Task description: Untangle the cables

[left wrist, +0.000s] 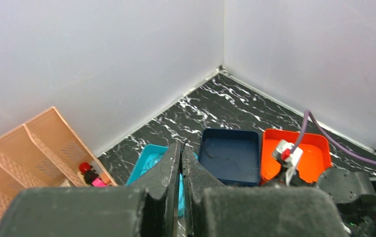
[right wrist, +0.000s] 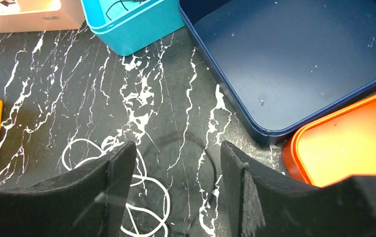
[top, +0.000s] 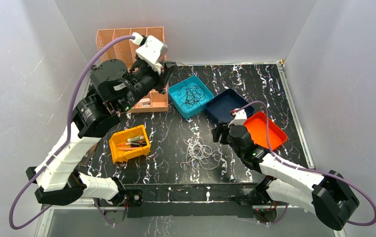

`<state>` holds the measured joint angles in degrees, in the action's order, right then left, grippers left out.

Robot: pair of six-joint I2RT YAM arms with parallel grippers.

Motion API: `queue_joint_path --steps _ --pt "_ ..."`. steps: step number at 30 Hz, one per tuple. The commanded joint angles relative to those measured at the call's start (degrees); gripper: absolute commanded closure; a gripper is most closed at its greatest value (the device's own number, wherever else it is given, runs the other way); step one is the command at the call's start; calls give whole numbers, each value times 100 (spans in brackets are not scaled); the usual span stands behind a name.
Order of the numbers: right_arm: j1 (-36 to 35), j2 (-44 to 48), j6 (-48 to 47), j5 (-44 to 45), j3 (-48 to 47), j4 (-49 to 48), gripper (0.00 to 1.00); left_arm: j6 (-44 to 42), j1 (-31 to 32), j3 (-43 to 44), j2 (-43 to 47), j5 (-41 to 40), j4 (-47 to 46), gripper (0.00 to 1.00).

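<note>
My right tool [right wrist: 176,192] hangs spread wide with nothing between its fingers, low over the desk [right wrist: 77,89]. Just to its left lie the white cables [top: 200,150], loose and looping over one another on the bare desk, untouched by either tool. My left tool [left wrist: 181,173] is pressed together, raised above the teal tray [top: 178,104]; a thin black cable is pinched in it. That tray holds the black cables [top: 191,95] in a curly heap. The navy tray [right wrist: 294,54] and orange tray [right wrist: 354,148] hold no cable. I judge the black ones separated out, with the white bundle left to sort.
</note>
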<state>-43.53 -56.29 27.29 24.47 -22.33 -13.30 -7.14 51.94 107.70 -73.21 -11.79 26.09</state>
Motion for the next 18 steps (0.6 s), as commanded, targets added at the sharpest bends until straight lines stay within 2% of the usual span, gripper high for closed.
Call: queue_joint_path --steps 1,7,18 --pt "27 16 145 103 158 260 27 -384 -13 567 137 -452 -376 100" --pt "26 31 136 14 187 261 21 -584 -17 737 137 -627 -468 100" --pt "27 856 -36 -44 123 421 22 -571 -9 678 123 -649 -447 100"
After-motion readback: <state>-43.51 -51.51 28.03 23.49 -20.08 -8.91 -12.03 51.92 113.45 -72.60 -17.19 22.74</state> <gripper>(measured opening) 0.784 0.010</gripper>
